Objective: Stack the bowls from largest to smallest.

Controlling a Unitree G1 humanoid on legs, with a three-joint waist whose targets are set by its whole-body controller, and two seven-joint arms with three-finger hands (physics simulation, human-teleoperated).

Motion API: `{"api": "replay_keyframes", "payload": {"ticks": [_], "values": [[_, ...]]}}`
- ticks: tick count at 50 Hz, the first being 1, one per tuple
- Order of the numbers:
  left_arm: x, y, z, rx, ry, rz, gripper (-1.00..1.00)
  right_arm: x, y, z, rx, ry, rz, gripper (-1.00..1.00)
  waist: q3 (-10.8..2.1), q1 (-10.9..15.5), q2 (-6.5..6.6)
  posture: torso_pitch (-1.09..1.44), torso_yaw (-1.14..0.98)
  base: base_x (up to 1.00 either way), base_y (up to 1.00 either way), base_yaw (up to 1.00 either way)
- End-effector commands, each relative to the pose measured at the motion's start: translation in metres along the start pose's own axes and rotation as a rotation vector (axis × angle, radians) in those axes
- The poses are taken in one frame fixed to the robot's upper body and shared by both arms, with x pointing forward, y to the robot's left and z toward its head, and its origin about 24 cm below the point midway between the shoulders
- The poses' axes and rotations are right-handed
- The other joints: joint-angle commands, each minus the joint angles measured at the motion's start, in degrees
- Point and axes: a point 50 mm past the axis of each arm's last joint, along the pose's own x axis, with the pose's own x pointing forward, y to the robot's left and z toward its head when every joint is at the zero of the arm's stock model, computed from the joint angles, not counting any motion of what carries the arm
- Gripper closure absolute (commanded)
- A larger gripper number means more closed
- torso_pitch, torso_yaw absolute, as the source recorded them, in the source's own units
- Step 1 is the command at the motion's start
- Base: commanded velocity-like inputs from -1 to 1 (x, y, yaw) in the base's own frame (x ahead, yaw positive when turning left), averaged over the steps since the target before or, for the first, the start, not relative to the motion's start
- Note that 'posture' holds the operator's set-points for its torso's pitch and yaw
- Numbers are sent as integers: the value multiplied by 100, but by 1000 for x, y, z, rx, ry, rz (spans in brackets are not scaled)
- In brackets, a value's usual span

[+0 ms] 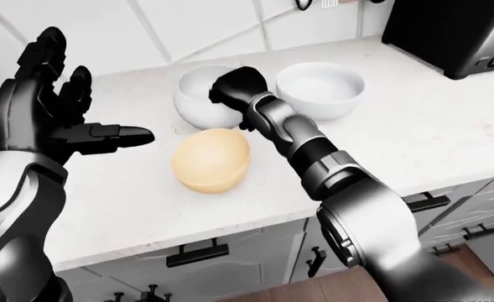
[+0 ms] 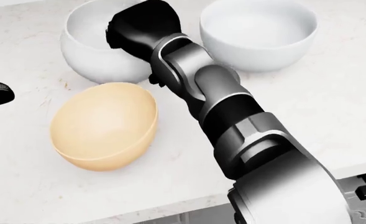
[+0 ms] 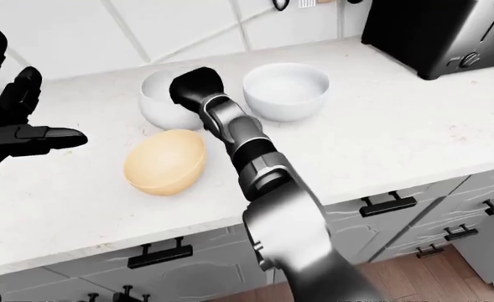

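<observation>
Three bowls stand on the white counter (image 1: pixel 414 138). A white bowl (image 1: pixel 194 100) is at upper centre and a second, wider-looking white bowl (image 1: pixel 320 88) is to its right. A tan bowl (image 1: pixel 211 159) lies tilted just below them, apart from both. My right hand (image 1: pixel 240 88) reaches over the right rim of the left white bowl, between the two white bowls. Its back faces the cameras and its fingers are hidden. My left hand (image 1: pixel 71 119) is raised at the left of the view, open and empty, well away from the bowls.
A black toaster (image 1: pixel 448 31) stands at the counter's top right. A tiled wall (image 1: pixel 230 25) runs behind the bowls. The counter edge with dark-handled drawers (image 1: pixel 198 253) runs along the bottom.
</observation>
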Motion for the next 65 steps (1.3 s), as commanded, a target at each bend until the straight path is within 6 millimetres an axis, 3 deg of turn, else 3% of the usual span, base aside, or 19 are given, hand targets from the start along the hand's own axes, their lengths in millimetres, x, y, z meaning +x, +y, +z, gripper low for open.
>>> {"api": "replay_keyframes", "payload": {"ticks": [1,7,11,21,26,42,65], "values": [[-3,-1,15,8,-82,4,-100,7,-50,0,-30,7,-180,100,-195,-10,43,0,0,0,0,0],[-3,-3,19,8,-87,-1,-100,8,-81,-3,-45,18,-239,100,-164,-7,30,0,0,0,0,0],[-4,-3,22,8,-91,0,-100,4,-114,-14,-38,30,-229,100,-143,-17,20,0,0,0,0,0],[-4,-6,28,1,-97,-5,-100,-24,-160,-61,-76,166,-112,100,-100,-17,-42,0,0,0,0,0],[-5,-8,28,4,-99,-6,-100,-43,-160,-85,-92,234,-50,100,-80,-18,-69,0,0,0,0,0],[-5,-6,31,3,-108,-1,-100,-71,-149,-124,-88,431,88,100,-91,-44,-75,0,0,0,0,0],[-7,-3,34,-2,-116,5,-100,-87,-129,-132,-86,505,242,100,-85,-53,-71,0,0,0,0,0]]}}
